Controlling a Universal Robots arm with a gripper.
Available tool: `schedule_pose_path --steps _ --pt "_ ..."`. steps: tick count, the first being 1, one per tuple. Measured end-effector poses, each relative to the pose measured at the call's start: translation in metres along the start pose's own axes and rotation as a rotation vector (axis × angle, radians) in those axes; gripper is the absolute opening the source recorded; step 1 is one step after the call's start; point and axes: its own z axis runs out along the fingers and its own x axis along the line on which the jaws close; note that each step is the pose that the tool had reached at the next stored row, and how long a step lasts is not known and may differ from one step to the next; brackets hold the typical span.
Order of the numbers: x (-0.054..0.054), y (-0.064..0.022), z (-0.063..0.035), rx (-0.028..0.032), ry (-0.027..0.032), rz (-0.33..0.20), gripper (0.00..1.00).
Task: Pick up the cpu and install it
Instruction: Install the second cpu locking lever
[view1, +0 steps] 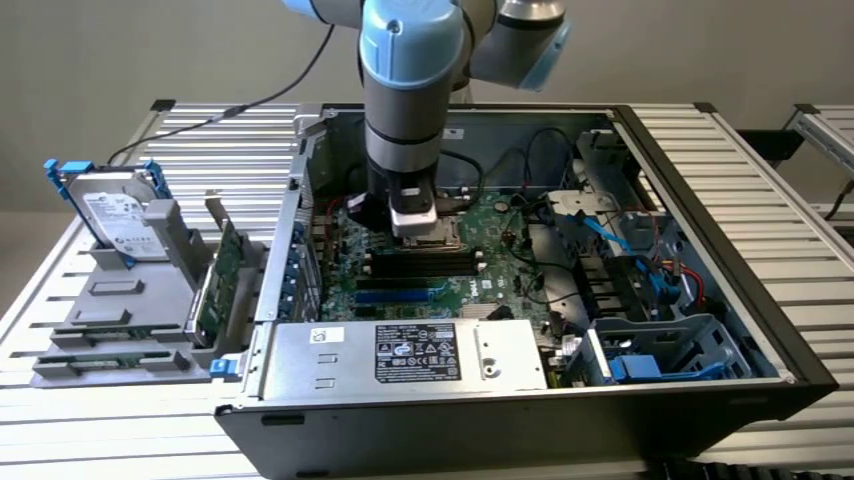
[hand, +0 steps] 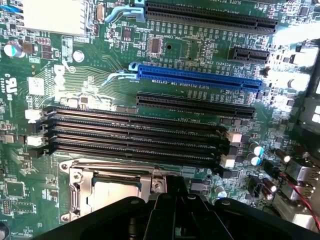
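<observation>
So we've got the arm reaching straight down into the open computer case (view1: 667, 260), with the gripper (view1: 416, 222) parked right over the cpu socket (hand: 87, 192) on the green motherboard (hand: 90, 95). From the wrist view the gripper (hand: 172, 210) is a dark mass sitting low over the socket's metal frame, and its fingers are pulled all the way together. We can't make out anything pinched between them.

The cpu (hand: 114, 192) looks to be lying flat inside the socket frame: a pale silver-grey square with the steel bracket around it, partly hidden under the gripper body. Whether the gripper is actually touching it, we can't tell.

Just beside the socket run four long black memory slots (hand: 135, 137), all bare. Beyond those there's a long black slot, then the blue expansion slot (hand: 200, 79) with its pale blue latch, then another long black one.

In the exterior view, the case lies on its side on a slatted aluminium table (view1: 747, 160). The power supply (view1: 400, 355) with its black label sits at the near edge of the case, and a blue-grey drive cage (view1: 667, 345) is at the near right corner. Off to the exterior view's left, outside the case, a hard drive (view1: 114, 215) in a blue bracket stands upright in a grey holder (view1: 120, 300), with a green circuit card (view1: 220, 280) standing on edge between it and the case wall.
</observation>
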Motion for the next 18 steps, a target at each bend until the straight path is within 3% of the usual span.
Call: schedule_pose_path --steps 6,13,15,18 --pt "0.0 -0.0034 -0.0125 -0.0032 -0.0003 0.0 0.11" --pt "0.0 -0.0086 -0.0357 -0.0034 0.0017 -0.002 0.11" --pt "0.0 -0.0096 -0.0403 -0.004 0.0057 -0.004 0.11" --pt "0.0 -0.0108 -0.0445 -0.0058 0.017 -0.009 0.11"
